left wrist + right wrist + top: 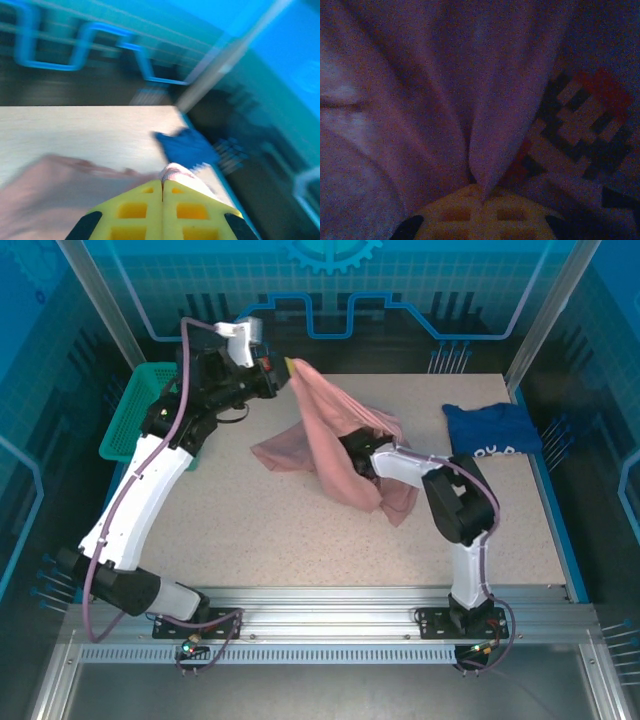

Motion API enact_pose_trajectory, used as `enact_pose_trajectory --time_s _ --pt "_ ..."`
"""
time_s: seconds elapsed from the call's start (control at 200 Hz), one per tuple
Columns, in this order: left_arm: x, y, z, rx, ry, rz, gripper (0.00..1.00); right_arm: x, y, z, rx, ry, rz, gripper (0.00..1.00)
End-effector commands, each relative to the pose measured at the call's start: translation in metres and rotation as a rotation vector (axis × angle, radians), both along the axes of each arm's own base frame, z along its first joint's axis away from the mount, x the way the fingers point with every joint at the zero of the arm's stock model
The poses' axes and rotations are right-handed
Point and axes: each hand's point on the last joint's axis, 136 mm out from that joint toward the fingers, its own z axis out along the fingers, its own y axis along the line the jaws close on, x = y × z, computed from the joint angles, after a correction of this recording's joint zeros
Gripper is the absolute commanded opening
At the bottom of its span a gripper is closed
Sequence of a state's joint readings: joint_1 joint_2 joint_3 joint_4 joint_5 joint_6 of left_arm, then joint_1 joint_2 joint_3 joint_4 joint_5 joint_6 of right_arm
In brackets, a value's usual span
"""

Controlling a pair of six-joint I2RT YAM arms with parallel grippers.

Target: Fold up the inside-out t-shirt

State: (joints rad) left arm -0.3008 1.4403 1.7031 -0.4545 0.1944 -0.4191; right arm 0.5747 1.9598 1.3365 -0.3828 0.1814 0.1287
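The inside-out t-shirt (330, 440), dusty pink, hangs in a draped heap over the middle of the table. My left gripper (288, 368) holds its top corner up at the back; in the left wrist view the yellow fingers (145, 205) are pressed together with a pink hem (176, 173) pinched between them. My right gripper (482, 194) is buried in the shirt's folds, shut on a narrow pleat of pink cloth (495, 140). A multicoloured print patch (585, 130) shows beside that pleat. From above, cloth covers the right fingertips.
A dark blue shirt with white print (492, 428) lies at the table's right edge, also seen as the blue shirt (187, 145) from the left wrist. A green basket (130, 420) stands off the left edge. Bare tabletop (280, 530) lies in front.
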Motion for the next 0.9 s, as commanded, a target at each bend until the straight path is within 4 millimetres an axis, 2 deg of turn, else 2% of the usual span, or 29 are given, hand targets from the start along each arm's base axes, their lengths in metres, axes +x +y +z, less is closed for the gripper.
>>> enact_pose_trajectory --time_s 0.0,0.085,0.165,0.23,0.395,0.47,0.545,0.62,0.67,0.81,0.895 --pt "0.033 0.081 -0.026 0.088 0.024 0.3 0.0 -0.014 0.014 0.057 0.163 -0.059 0.085 0.0" --pt "0.05 0.113 -0.054 0.11 0.083 0.385 0.0 -0.022 0.02 0.075 0.226 -0.078 0.12 0.0" --pt "0.061 0.125 -0.077 0.151 0.12 0.423 0.0 -0.026 0.032 0.094 0.296 -0.105 0.167 0.0" --pt "0.068 0.119 -0.093 0.146 0.147 0.399 0.0 -0.027 0.042 0.107 0.347 -0.117 0.205 0.0" --pt "0.079 0.084 -0.124 0.096 0.206 0.277 0.0 -0.022 0.066 0.133 0.407 -0.152 0.278 0.0" --pt "0.081 0.083 -0.134 0.099 0.226 0.272 0.0 -0.016 0.062 0.15 0.412 -0.198 0.27 0.0" --pt "0.082 0.094 -0.144 0.142 0.238 0.314 0.0 -0.01 0.051 0.173 0.43 -0.256 0.247 0.0" --pt "0.081 0.103 -0.16 0.166 0.269 0.342 0.0 -0.006 0.04 0.206 0.5 -0.325 0.224 0.0" --pt "0.08 0.103 -0.17 0.173 0.283 0.338 0.0 -0.003 0.034 0.228 0.568 -0.367 0.214 0.0" --pt "0.073 0.093 -0.213 0.15 0.363 0.298 0.0 -0.004 0.032 0.282 0.753 -0.434 0.254 0.0" --pt "0.066 0.092 -0.25 0.152 0.446 0.294 0.0 -0.004 0.029 0.308 0.826 -0.462 0.286 0.0"
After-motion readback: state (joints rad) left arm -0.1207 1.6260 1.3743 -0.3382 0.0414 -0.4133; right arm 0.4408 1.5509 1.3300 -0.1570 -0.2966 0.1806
